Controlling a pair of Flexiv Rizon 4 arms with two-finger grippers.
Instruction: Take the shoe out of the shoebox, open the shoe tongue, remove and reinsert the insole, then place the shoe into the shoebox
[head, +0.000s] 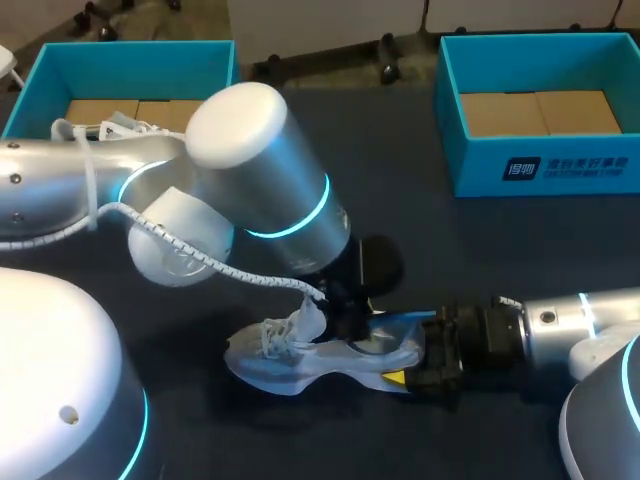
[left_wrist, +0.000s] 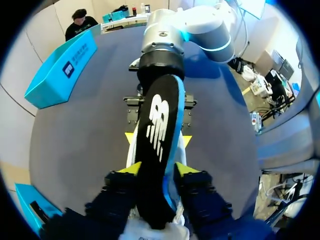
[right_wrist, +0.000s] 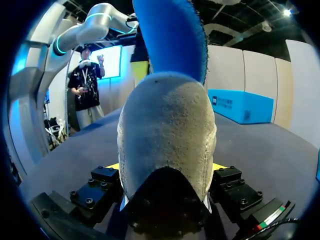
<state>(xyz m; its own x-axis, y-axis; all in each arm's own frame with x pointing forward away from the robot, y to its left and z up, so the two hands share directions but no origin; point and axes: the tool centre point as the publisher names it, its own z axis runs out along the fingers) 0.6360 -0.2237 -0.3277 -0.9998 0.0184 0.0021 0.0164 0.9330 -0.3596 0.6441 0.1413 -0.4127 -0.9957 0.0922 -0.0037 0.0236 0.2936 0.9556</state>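
A pale grey shoe (head: 290, 360) lies on the dark table near the front, toe to the left. My right gripper (head: 405, 375) comes in from the right, and its yellow tips press the heel (right_wrist: 165, 125) from both sides. My left gripper (head: 345, 315) hangs over the shoe's opening. In the left wrist view the black insole (left_wrist: 157, 125) with its blue edge runs lengthways between the left gripper's (left_wrist: 158, 168) parted fingers, reaching toward the right gripper (left_wrist: 158, 139). From the right wrist view the insole's blue underside (right_wrist: 172, 35) rises above the heel.
A teal shoebox (head: 40, 75) stands at the back left with another white shoe (head: 125, 125) in it. A second teal shoebox (head: 540, 165) stands at the back right, showing only its cardboard floor. My left arm's bulk hides the table's middle.
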